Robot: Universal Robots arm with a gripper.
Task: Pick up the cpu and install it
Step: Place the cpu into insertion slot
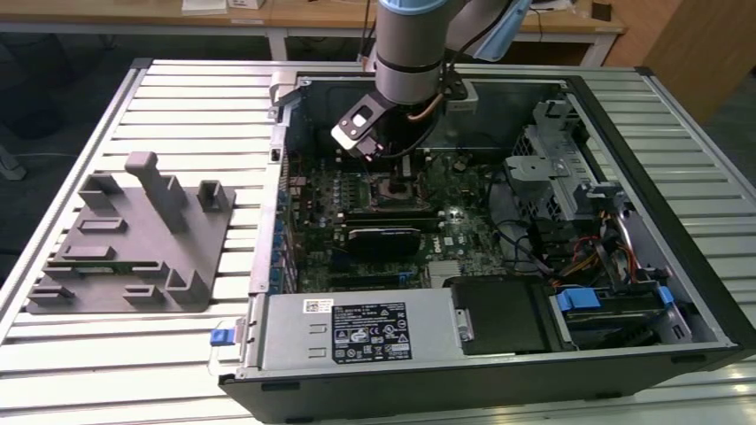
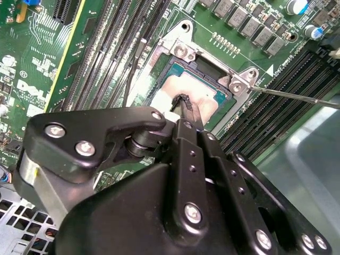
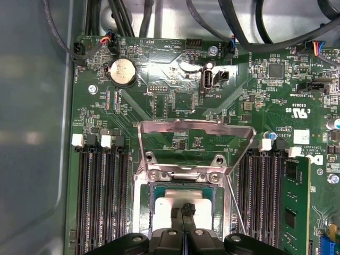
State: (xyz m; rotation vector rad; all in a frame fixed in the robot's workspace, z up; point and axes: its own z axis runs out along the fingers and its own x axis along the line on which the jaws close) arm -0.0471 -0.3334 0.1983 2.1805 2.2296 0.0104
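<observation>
Well, my gripper (image 2: 184, 105) has its matte black fingers pressed together, tips right at the smooth silvery top of the cpu (image 2: 203, 90), which lies flat in its socket (image 2: 212, 66) on the green motherboard (image 2: 48, 69) — press off-square, I judge, and the thin chip could tilt and sit crooked. Beyond, the shiny steel load plate (image 3: 194, 125) stands hinged open with its thin wire lever (image 3: 235, 204) beside — either might snag me.

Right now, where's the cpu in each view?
Exterior view: in the socket under the hand, too small to tell apart.
Second wrist view: cpu in the socket, hand's tip over it.
First wrist view: cpu in the socket, beside the open metal frame.
Shared landmark: the socket.
</observation>
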